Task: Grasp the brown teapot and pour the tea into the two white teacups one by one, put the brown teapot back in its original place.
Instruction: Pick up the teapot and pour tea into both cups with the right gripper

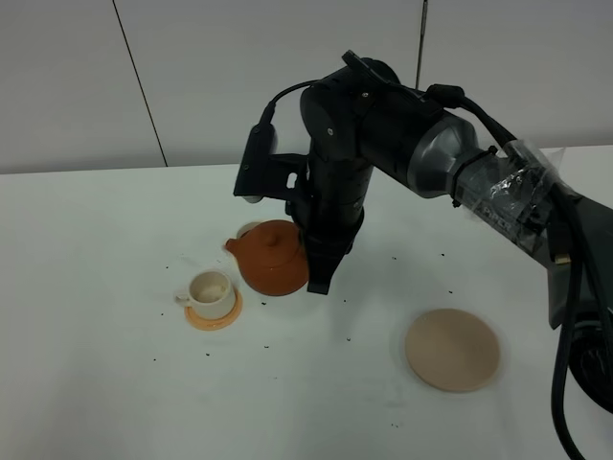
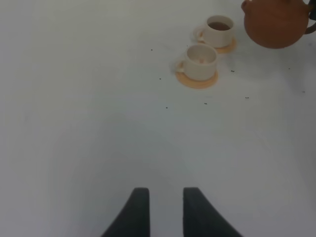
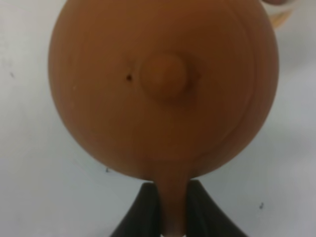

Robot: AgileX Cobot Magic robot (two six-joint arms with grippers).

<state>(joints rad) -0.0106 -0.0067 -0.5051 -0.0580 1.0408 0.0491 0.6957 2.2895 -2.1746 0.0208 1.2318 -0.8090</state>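
The brown teapot [image 1: 273, 257] is upright, low over the table, with its spout toward the cups; it fills the right wrist view [image 3: 163, 89]. My right gripper [image 1: 321, 275] is shut on its loop handle [image 3: 173, 207]. One white teacup [image 1: 209, 288] stands on an orange coaster [image 1: 215, 313] left of the pot. The second teacup [image 1: 249, 229] is mostly hidden behind the pot. In the left wrist view the nearer cup [image 2: 201, 61] looks almost empty and the farther cup [image 2: 218, 30] holds dark tea [image 2: 219, 25]. My left gripper [image 2: 166, 210] is slightly open, empty and far from them.
The pale tan disc coaster [image 1: 452, 349] lies bare at the front right of the white table [image 1: 115, 383]. Small dark specks are scattered around the cups and the pot. The right arm's black body [image 1: 383, 134] and its cables reach over the table's right half.
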